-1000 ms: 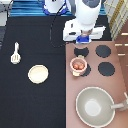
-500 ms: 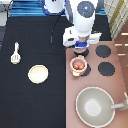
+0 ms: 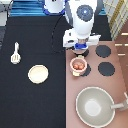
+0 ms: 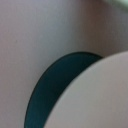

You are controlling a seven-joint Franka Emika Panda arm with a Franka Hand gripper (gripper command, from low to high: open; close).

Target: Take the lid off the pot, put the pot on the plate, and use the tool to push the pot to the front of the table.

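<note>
The gripper (image 3: 80,47) hangs over the stove (image 3: 95,75), near the exterior view's top, just above a black burner (image 3: 81,51). It is closed, most likely gripping something. In the wrist view a pale round surface, perhaps the lid (image 4: 95,97), fills one corner over a dark burner.

The pot (image 3: 77,65) stands on the stove just below the gripper, uncovered, with its reddish-brown contents showing. The plate (image 3: 38,74) lies on the black counter (image 3: 30,105), well apart from the pot toward the exterior view's left. The tool (image 3: 16,54) lies further left, near the counter's edge. The large grey pan (image 3: 95,106) sits at the stove's bottom
</note>
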